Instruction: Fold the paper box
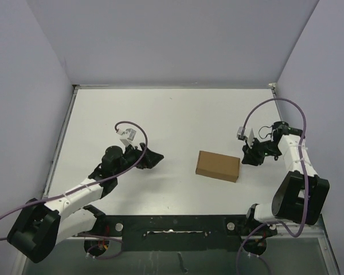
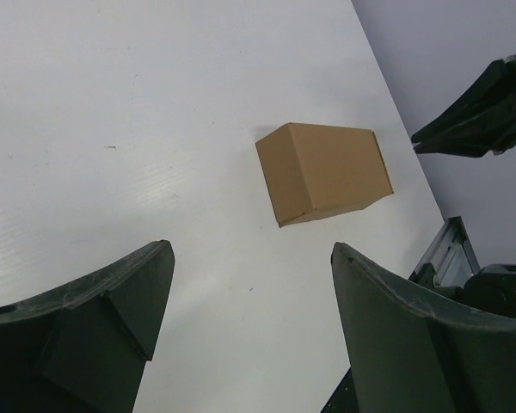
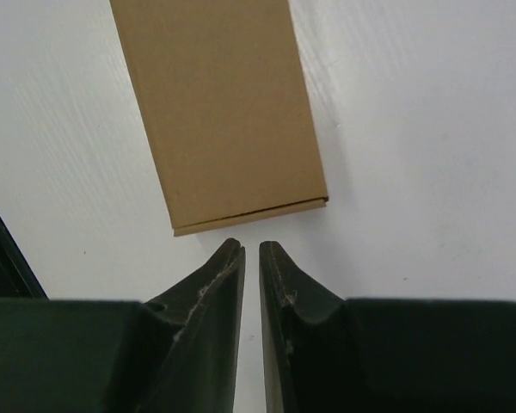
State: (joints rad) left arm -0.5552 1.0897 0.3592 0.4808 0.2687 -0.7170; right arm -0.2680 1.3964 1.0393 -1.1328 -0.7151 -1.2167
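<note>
Paper box (image 1: 218,165) sits closed on the worktop (image 1: 178,114), apart from both tools.
Left of it, the left tool (image 2: 251,248) gapes wide and empty; right of it, the right tool (image 3: 251,248) is pinched nearly closed and empty; the box's seams barely show.

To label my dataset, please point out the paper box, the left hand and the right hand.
paper box (image 1: 218,165), top view, middle of its top face.
left hand (image 2: 249,256), left wrist view, midway between fingertips.
right hand (image 3: 250,248), right wrist view, midway between fingertips.
</note>
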